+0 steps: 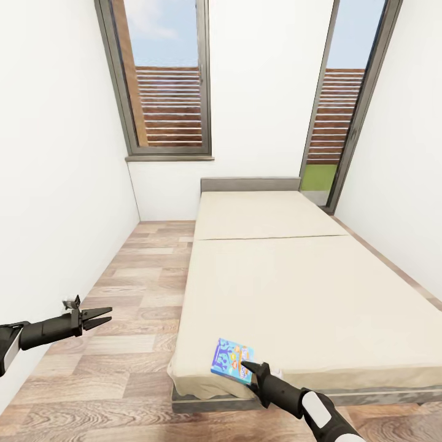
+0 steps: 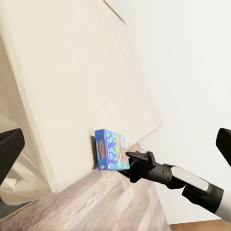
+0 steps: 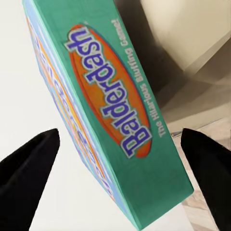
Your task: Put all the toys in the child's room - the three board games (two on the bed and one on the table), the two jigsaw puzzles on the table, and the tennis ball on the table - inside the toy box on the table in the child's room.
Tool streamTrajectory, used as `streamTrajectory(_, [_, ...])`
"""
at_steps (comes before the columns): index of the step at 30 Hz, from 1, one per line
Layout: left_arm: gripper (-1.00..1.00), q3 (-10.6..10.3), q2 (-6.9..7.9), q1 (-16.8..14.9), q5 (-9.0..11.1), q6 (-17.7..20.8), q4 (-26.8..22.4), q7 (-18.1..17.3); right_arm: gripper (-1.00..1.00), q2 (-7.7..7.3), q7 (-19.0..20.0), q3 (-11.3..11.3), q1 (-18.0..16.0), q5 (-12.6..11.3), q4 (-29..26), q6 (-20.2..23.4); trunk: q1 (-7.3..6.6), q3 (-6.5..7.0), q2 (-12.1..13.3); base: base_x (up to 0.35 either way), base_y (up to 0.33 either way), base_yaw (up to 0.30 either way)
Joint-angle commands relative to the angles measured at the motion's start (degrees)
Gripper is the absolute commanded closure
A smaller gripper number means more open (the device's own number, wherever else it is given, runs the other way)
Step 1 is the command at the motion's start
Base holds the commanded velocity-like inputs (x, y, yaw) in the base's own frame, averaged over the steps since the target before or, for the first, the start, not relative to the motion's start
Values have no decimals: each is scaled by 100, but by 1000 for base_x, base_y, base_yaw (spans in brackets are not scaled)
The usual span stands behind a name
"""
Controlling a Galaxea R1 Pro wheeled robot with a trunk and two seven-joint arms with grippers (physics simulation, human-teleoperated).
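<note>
**Closing in on the blue game at the bed's corner**

The blue board game (image 1: 232, 360) rests on the bed (image 1: 307, 288) at the near left corner of the mattress, low and centre in the head view, right by the edge. In the right wrist view its green side panel (image 3: 115, 96) reads "Balderdash" and sits between our right gripper's (image 1: 248, 368) two dark fingers (image 3: 26, 178), which stand wide apart on either side without touching it; we judge the jaws open and not yet gripping. The left wrist view shows the same gripper (image 2: 132, 159) meeting the box (image 2: 111, 149) from the floor side.

We take the box for light, stiff cardboard with smooth, somewhat slippery faces. A pinch across its thin edge should hold, though a grip too near a corner could let it swing or slide off the mattress.

Our left gripper (image 1: 101, 317) hangs over the wooden floor (image 1: 141, 294) at lower left, fingers wide open, empty. That aisle between bed and white wall (image 1: 55, 184) offers open room; the wall itself is close.
</note>
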Motion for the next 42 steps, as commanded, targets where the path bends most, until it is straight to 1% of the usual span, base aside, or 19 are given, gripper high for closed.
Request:
streamTrajectory(1, [-100, 19, -2, -4, -34, 60, -1, -34, 100, 5, 3, -35, -3, 5, -4, 35, -1, -5, -2, 0, 0, 0])
streamTrajectory(10, [-100, 19, -2, -3, -32, 65, -1, -34, 100, 3, 3, -35, -3, -2, -4, 35, -1, -5, -2, 0, 0, 0])
streamTrajectory(21, [-100, 12, -1, -3, -33, 118, -1, -34, 100, 5, 23, -34, -3, 0, -11, 35, -242, 192, 439, 0, 0, 0])
streamTrajectory(26, [-100, 11, -2, -3, -39, 121, 0, -34, 100, 5, 218, -26, -3, 4, -92, 35, -352, 282, 639, 0, 0, 0])
streamTrajectory(29, [-100, 11, -2, -3, -39, 127, -1, -34, 100, 5, 386, 64, -3, 5, -105, 35, -418, 336, 760, 0, 0, 0])
streamTrajectory(32, [-100, 10, -2, -3, -38, 128, -1, -34, 100, 5, 431, 143, -3, 5, -131, 35, -484, 390, 880, 0, 0, 0])
streamTrajectory(33, [-100, 10, -2, -3, -40, 129, 1, -34, 100, 5, 454, 230, -3, 5, -202, 35, -506, 408, 920, 0, 0, 0])
streamTrajectory(38, [-100, 10, -2, -3, -41, 130, 0, -34, 100, 7, 466, 450, -3, 5, -321, 35, -616, 497, 1121, 0, 0, 0])
streamTrajectory(42, [-100, 10, -2, -3, -41, 125, -1, -34, 100, 8, 468, 539, -3, 5, -348, 35, -704, 569, 1281, 0, 0, 0])
